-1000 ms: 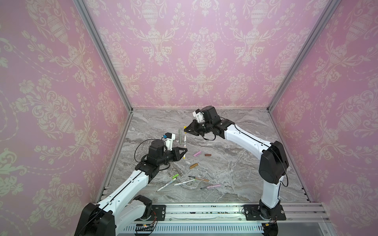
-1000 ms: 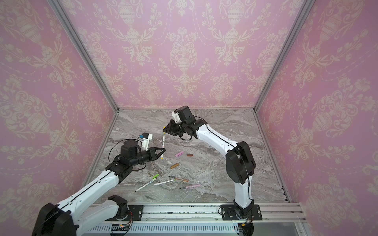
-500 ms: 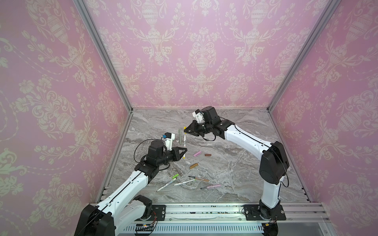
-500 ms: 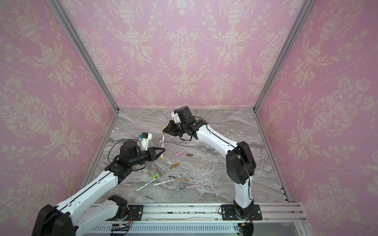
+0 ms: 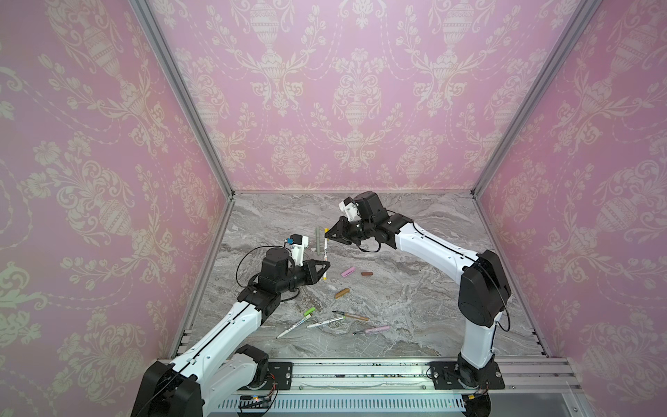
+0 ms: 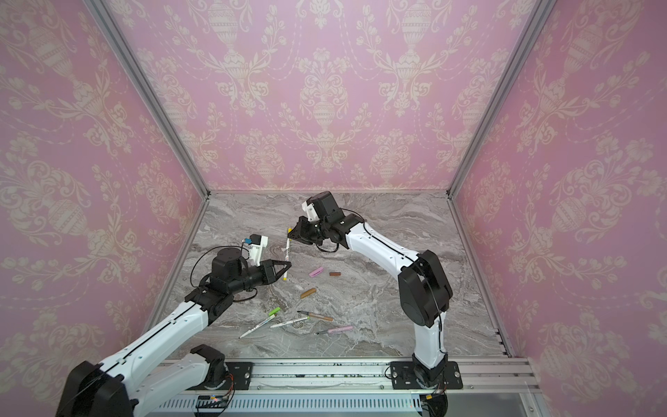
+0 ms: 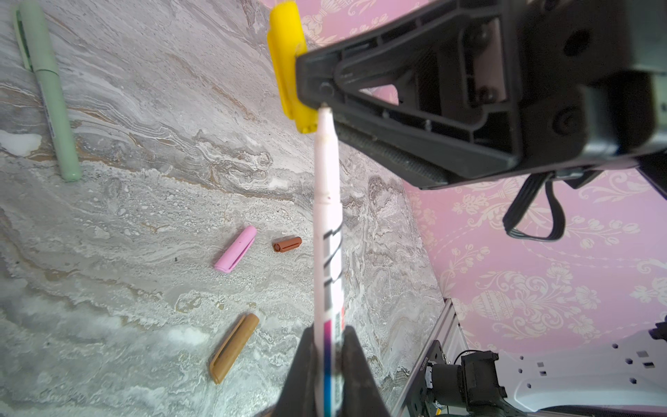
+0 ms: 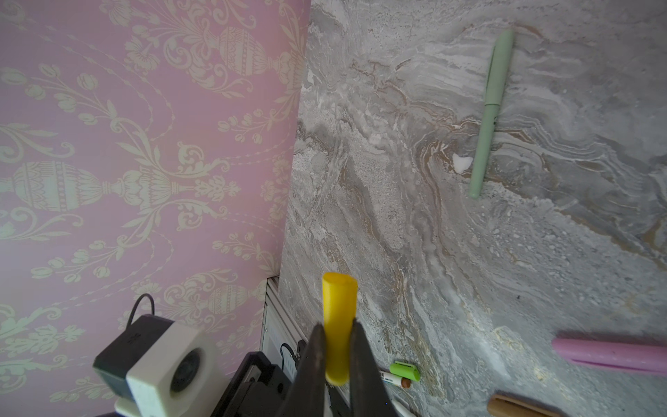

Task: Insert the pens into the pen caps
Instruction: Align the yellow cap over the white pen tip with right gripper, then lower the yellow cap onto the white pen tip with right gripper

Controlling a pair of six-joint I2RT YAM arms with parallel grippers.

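Observation:
My left gripper (image 5: pixel 326 266) (image 7: pixel 328 343) is shut on a white printed pen (image 5: pixel 326 258) (image 7: pixel 326 224), held above the table with its tip pointing away. My right gripper (image 5: pixel 327 235) (image 8: pixel 337 335) is shut on the yellow pen cap (image 5: pixel 326 230) (image 7: pixel 288 72) (image 8: pixel 338 325). In the left wrist view the pen's tip sits at the cap's lower end, against the right gripper's black finger. Both top views show pen (image 6: pixel 287 258) and cap (image 6: pixel 289 230) nearly in one line.
A capped sage-green pen (image 5: pixel 318 239) (image 8: pixel 489 115) lies behind the grippers. Pink cap (image 5: pixel 348 271), dark brown cap (image 5: pixel 367 274) and tan cap (image 5: pixel 341 293) lie mid-table. Nearer the front lie a lime green cap (image 5: pixel 309 311) and white (image 5: pixel 325 322), tan (image 5: pixel 352 316) and pink (image 5: pixel 373 329) pens.

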